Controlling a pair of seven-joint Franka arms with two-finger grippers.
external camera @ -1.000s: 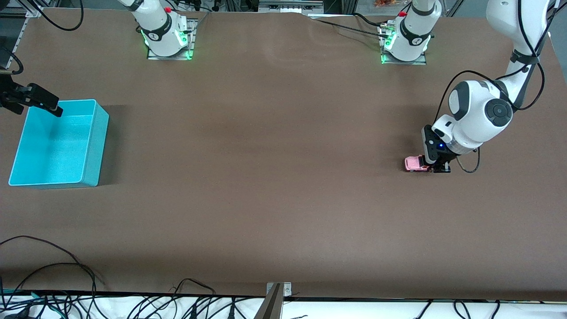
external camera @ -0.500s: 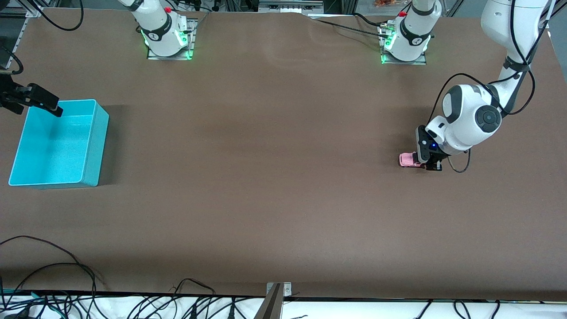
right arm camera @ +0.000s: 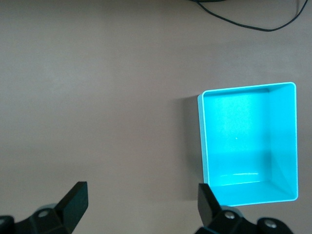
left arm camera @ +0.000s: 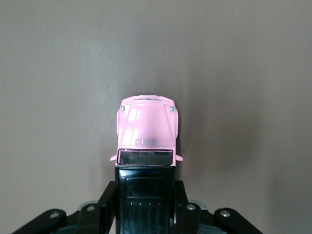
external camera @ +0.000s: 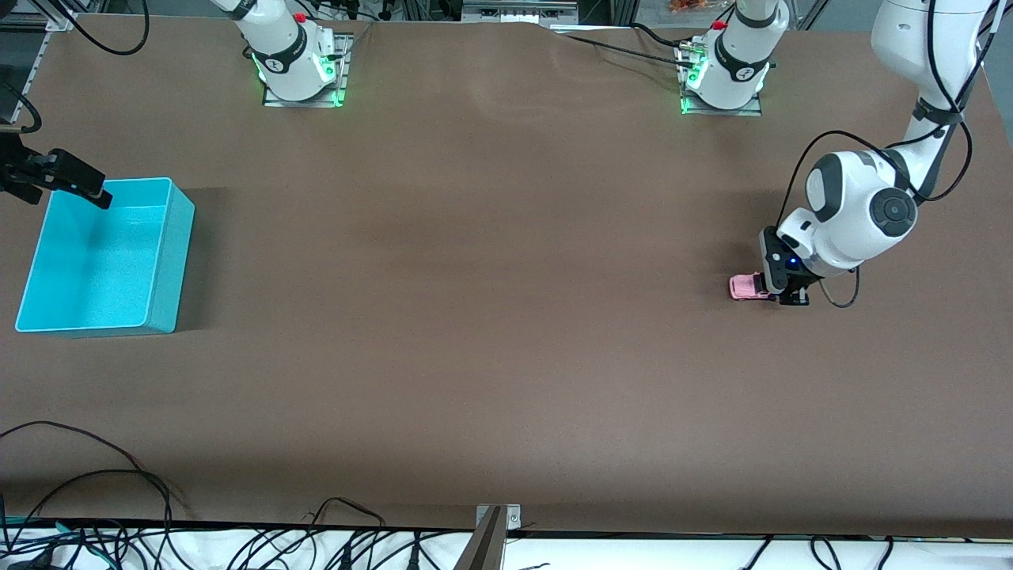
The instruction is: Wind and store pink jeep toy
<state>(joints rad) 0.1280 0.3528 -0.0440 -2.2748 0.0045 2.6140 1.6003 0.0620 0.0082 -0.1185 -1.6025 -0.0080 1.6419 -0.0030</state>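
My left arm reaches down toward its own end of the table, wrist bent low, and my left gripper (external camera: 779,294) sits at the tabletop with its fingers (left arm camera: 108,199) clamped on the rear of the pink jeep toy (external camera: 745,286). My right arm waits, its right gripper (external camera: 67,180) hanging in the air with fingers (right arm camera: 74,201) spread wide.

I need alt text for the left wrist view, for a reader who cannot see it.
The left gripper is shut on the black-roofed back part of a pink jeep toy, seen from above, with its pink hood pointing away from the gripper. Around it there is only the plain brown table.
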